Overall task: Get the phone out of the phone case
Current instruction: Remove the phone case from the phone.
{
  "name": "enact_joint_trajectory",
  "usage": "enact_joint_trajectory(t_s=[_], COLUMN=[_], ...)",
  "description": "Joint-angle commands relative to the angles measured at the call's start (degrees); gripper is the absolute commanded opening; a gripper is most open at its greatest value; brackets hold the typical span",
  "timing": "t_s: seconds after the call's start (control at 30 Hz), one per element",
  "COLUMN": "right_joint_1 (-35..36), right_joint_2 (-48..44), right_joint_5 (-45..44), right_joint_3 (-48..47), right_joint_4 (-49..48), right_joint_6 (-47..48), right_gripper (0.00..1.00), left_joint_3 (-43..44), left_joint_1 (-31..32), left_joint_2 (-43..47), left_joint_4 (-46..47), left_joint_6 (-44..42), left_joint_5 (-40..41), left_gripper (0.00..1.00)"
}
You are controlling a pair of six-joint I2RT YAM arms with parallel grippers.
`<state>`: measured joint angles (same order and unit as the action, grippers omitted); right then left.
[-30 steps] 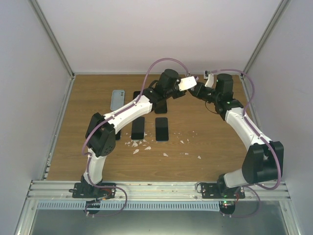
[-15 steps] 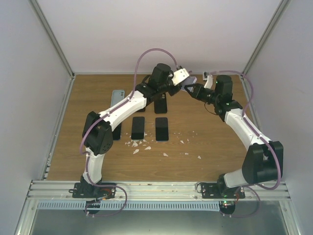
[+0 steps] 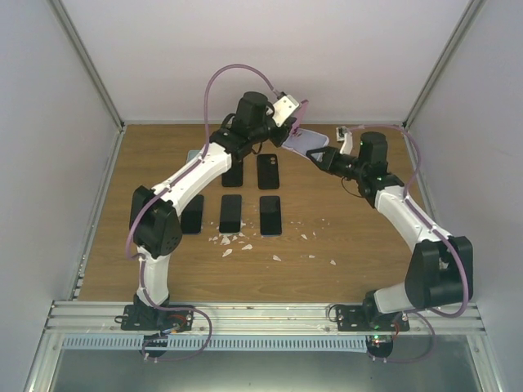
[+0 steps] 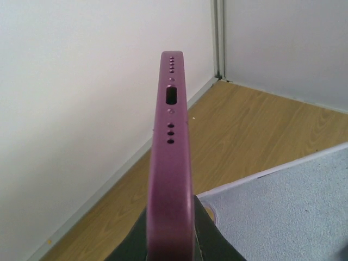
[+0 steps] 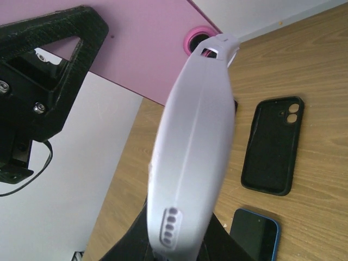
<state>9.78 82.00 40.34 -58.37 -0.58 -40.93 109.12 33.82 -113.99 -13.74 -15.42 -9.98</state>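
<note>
Above the far centre of the table, the left gripper (image 3: 292,122) is clamping the purple phone (image 4: 171,163). The right gripper (image 3: 320,156) is clamping the lavender phone case (image 5: 190,163). Separation appears almost complete. Next move: draw the grippers apart.

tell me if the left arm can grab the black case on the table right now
Probably not: the left end effector is shut on the purple phone, up off the table, so it cannot grip anything else. The black case lies uncovered on the wood; only that full grip seems in the way.
</note>
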Motion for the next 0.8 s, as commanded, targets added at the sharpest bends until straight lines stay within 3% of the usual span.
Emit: enact_joint_trajectory(t_s=[0.0, 0.43, 0.67, 0.77], right_joint_1=[0.3, -5.5, -8.9, -11.1], right_joint_2=[-2.8, -1.7, -1.7, -2.2], right_joint_5=[11.1, 11.9, 11.9, 12.1], right_joint_3=[1.0, 3.3, 3.4, 3.6], right_joint_4=[0.0, 0.3, 0.2, 0.3], right_joint_6=[1.8, 2.3, 2.2, 2.3], right_gripper=[0.00, 0.00, 0.00, 0.00], left_joint_3=[2.8, 1.7, -4.1, -8.1], left_joint_1=[-1.2, -3.7, -4.1, -3.7], left_joint_2=[2.8, 10.7, 16.9, 20.1], left_joint_4=[10.8, 6.3, 7.0, 6.5], left_joint_6=[-1.1, -2.6, 0.7, -3.5], left_joint_5=[-0.6, -17.9, -31.2, -35.4], left_gripper=[0.00, 0.00, 0.00, 0.00])
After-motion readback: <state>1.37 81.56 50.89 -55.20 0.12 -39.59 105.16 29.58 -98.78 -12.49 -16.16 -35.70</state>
